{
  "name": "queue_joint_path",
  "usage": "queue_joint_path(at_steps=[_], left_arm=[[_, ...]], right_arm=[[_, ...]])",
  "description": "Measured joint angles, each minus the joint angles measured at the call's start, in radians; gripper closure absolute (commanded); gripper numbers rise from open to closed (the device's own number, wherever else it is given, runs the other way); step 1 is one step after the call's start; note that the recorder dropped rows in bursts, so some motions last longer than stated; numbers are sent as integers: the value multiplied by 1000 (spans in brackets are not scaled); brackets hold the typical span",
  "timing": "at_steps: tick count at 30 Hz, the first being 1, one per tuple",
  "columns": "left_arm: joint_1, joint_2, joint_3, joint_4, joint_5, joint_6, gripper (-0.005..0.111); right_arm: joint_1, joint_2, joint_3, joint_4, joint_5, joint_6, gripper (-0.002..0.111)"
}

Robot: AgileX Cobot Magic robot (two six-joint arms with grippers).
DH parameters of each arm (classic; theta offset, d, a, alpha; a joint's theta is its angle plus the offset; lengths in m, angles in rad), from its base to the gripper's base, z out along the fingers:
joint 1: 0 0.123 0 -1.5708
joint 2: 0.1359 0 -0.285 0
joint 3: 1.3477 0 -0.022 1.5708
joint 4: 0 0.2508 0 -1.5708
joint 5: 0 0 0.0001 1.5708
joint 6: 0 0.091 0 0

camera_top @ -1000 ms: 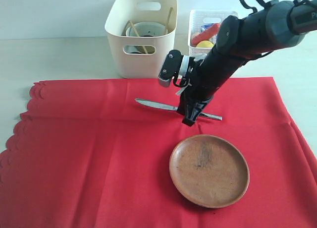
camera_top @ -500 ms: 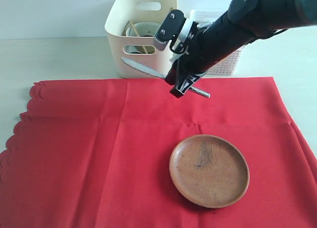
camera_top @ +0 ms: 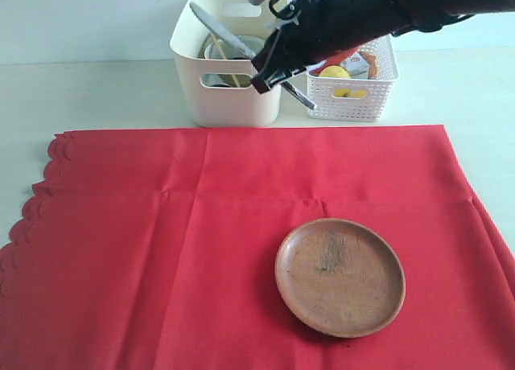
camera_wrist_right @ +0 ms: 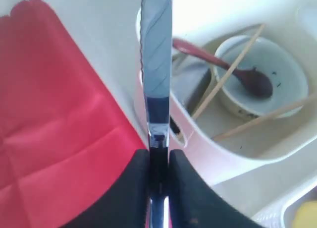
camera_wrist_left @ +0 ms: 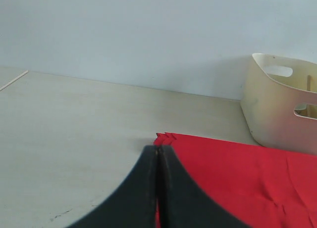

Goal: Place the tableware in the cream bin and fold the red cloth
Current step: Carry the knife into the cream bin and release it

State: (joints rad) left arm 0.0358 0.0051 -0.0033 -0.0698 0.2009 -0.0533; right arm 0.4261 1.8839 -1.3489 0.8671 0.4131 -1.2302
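The task looks well past its middle, though not near its end. In the upper centre of the exterior view the right claw [camera_top: 264, 80] is clamped narrow on the slim metal knife [camera_top: 219, 30], gripping it near the handle with the blade slanting up over the cream bin [camera_top: 229, 100]. The right wrist view shows the blade poised above the bin's rim. Inside the bin sit the pale speckled bowl [camera_wrist_right: 292, 84], the dark wooden spoon [camera_wrist_right: 250, 79] resting in it, and the wooden chopsticks [camera_wrist_right: 229, 69] leaning across; whether the steel cup is there I cannot tell. The knife seems one release away from joining them. The round brown wooden plate [camera_top: 339, 277] lies at lower right on the red cloth [camera_top: 145, 249], which is spread flat and unfolded over the bench [camera_top: 96, 84], so the plate and the folding remain. The left claw [camera_wrist_left: 158, 183] is pressed shut on nothing, held well above the bench.
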Motion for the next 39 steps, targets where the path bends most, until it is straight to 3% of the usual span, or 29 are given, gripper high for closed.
queue_joint_path(at_steps=[28,39], left_arm=[[0,0,0,0,0,0,107],[0,0,0,0,0,0,107]], right_arm=[[0,290,-430,120,-204,4,108],[0,335,-465,124,-317,4,108]])
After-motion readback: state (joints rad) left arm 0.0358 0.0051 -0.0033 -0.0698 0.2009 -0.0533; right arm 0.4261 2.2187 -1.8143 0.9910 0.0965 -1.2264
